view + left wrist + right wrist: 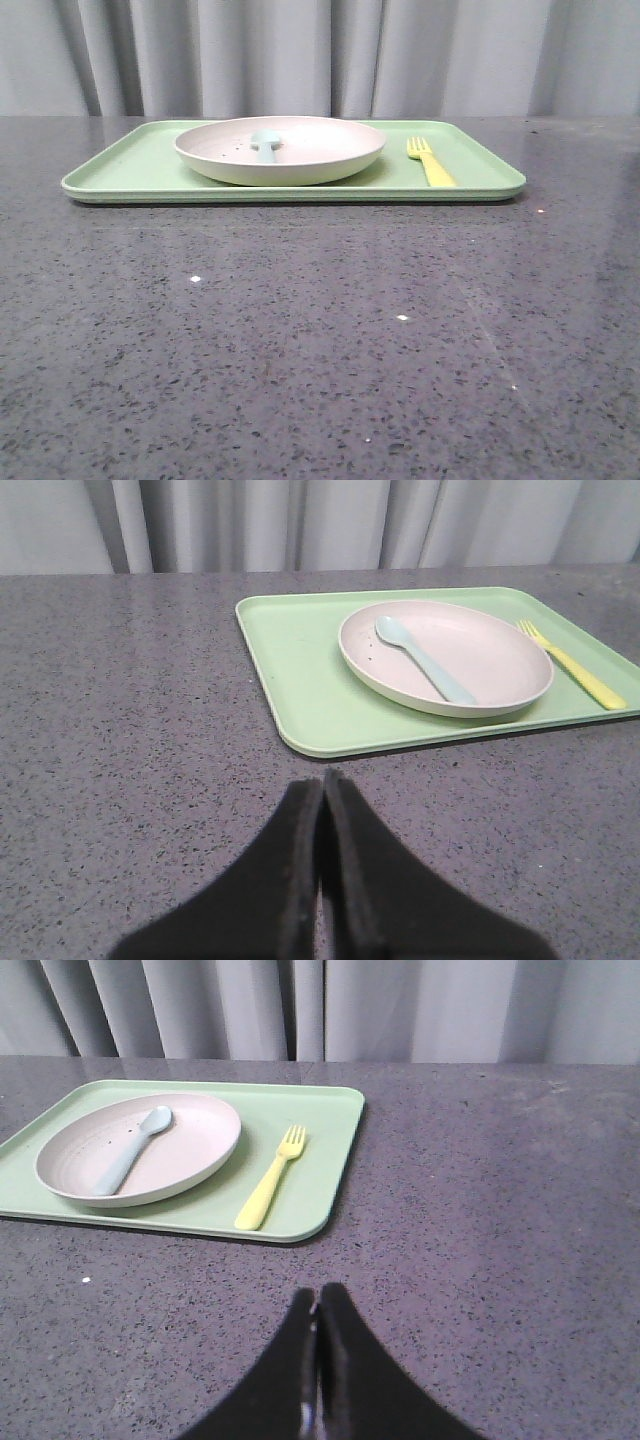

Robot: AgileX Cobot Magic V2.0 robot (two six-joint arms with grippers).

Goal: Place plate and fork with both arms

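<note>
The cream-white plate lies on a light green tray at the far side of the table. A pale blue spoon rests inside the plate. The yellow fork lies flat on the tray, to the right of the plate. My left gripper is shut with nothing in it, short of the tray's near left corner. My right gripper is shut and empty too, near the tray's right end. Neither gripper shows in the front view.
The dark speckled stone tabletop stretches in front of the tray. Grey curtains hang behind the table's far edge.
</note>
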